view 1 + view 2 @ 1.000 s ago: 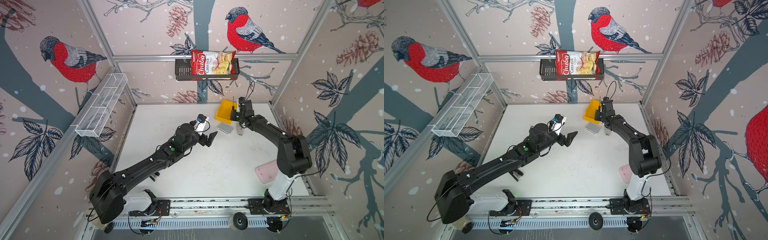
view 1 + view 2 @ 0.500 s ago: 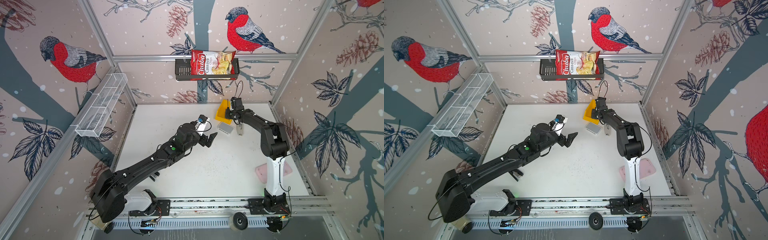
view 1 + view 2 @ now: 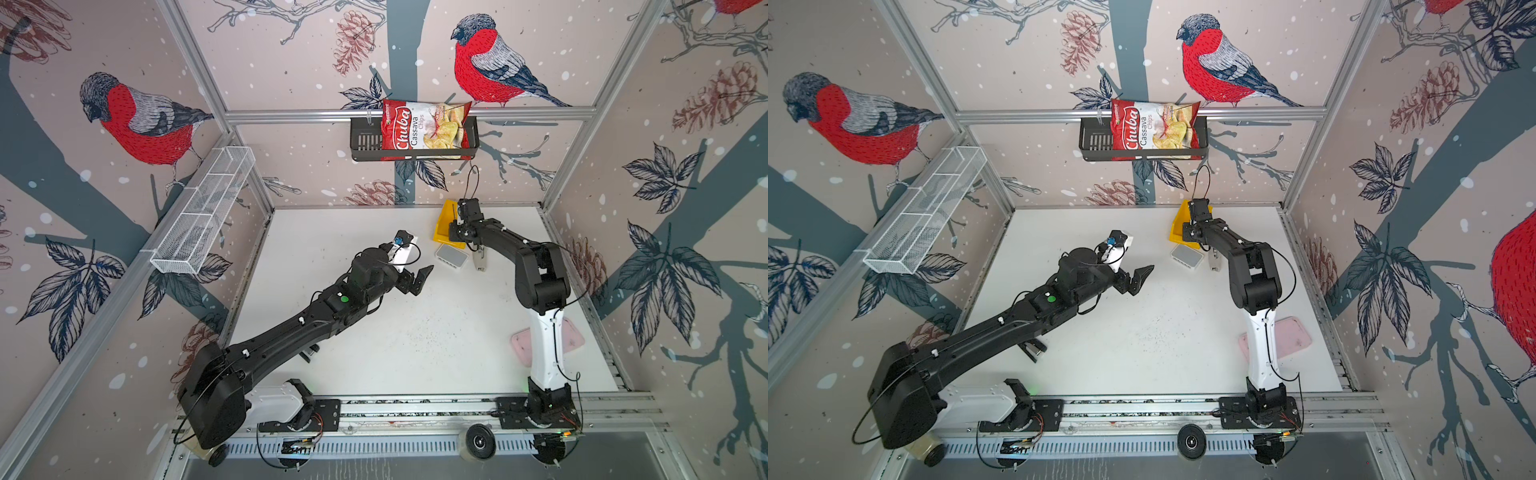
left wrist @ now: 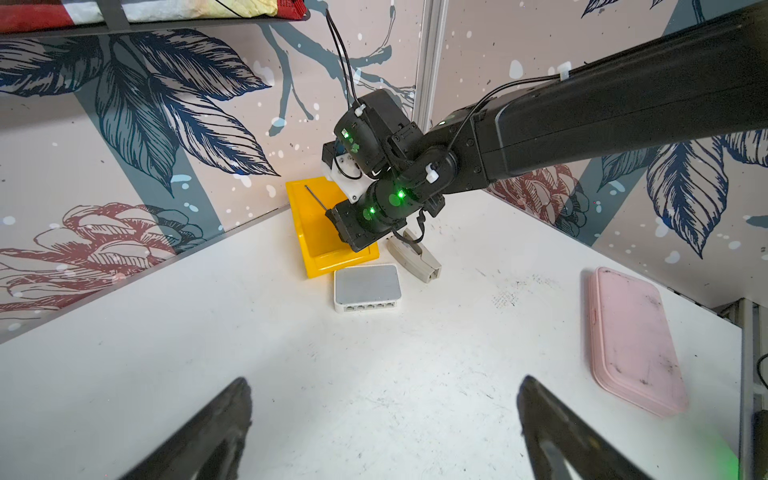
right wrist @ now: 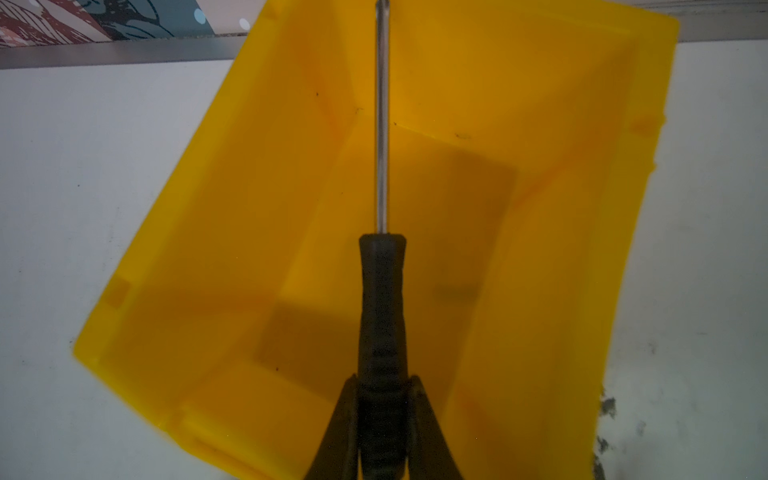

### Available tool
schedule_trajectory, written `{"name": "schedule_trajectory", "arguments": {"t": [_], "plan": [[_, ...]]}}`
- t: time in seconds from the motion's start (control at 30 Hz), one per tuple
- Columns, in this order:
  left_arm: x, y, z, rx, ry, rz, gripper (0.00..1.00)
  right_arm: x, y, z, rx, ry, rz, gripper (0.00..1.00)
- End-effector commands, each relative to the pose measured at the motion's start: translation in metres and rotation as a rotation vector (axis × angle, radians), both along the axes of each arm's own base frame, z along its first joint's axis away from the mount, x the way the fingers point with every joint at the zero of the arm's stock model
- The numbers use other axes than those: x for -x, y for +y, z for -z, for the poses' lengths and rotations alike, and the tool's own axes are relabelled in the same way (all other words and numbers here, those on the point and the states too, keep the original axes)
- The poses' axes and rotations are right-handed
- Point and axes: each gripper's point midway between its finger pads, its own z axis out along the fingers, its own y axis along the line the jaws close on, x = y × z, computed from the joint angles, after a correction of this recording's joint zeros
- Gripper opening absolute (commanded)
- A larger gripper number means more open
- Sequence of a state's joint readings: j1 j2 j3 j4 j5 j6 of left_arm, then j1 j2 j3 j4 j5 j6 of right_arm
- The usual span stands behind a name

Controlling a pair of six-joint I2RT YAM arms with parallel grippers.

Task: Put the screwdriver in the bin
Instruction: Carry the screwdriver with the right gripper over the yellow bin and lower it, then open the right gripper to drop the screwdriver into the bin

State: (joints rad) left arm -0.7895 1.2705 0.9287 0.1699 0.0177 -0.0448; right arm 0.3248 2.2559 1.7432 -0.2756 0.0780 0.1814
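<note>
In the right wrist view my right gripper is shut on the black ribbed handle of the screwdriver. Its thin metal shaft points forward over the open inside of the yellow bin. The screwdriver hangs above the bin's floor and casts a shadow there. In the left wrist view the shaft of the screwdriver sticks out over the bin. The bin stands at the back of the table in both top views. My left gripper is open and holds nothing, mid-table.
A white network switch and a beige tool lie just in front of the bin. A pink case lies front right. A stapler sits under the left arm. A black wall basket holds a chips bag; a white mesh basket hangs left.
The right arm has folded its elbow up and back while its gripper came down, over the bin, with the screwdriver. The left arm has not moved.
</note>
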Motion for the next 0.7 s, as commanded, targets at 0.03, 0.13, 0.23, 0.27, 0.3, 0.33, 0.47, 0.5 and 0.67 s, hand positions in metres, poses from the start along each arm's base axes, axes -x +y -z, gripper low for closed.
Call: {"name": "schedule_trajectory", "arguments": {"t": [0.03,0.13,0.23,0.27,0.3,0.33,0.47,0.5,0.67], "plan": [[0.0,0.0,-0.008,0.013,-0.025,-0.005,0.98,-0.002,-0.001,0.001,0.028,0.0,-0.003,0.06],[0.0,0.001,-0.009,0.015,-0.026,-0.008,0.98,-0.004,-0.001,-0.001,0.033,-0.008,-0.003,0.09],[-0.001,0.002,-0.01,0.016,-0.027,-0.013,0.98,-0.005,-0.001,-0.004,0.035,-0.012,-0.002,0.13],[-0.001,0.002,-0.01,0.015,-0.028,-0.014,0.98,-0.005,-0.002,-0.005,0.035,-0.013,-0.002,0.15],[-0.001,0.002,-0.009,0.014,-0.027,-0.015,0.98,-0.005,-0.001,-0.007,0.033,-0.018,-0.003,0.19],[-0.001,0.002,-0.01,0.014,-0.027,-0.014,0.98,-0.005,-0.001,-0.009,0.03,-0.023,-0.003,0.22],[-0.002,0.003,-0.012,0.021,-0.033,-0.024,0.98,-0.005,0.002,-0.02,0.01,-0.041,-0.01,0.42],[-0.002,0.004,-0.013,0.031,-0.034,-0.026,0.98,-0.005,0.001,-0.023,0.006,-0.044,-0.012,0.45],[-0.002,0.017,-0.021,0.095,-0.07,-0.085,0.98,0.001,0.005,-0.043,-0.034,-0.081,-0.031,0.54]]}}
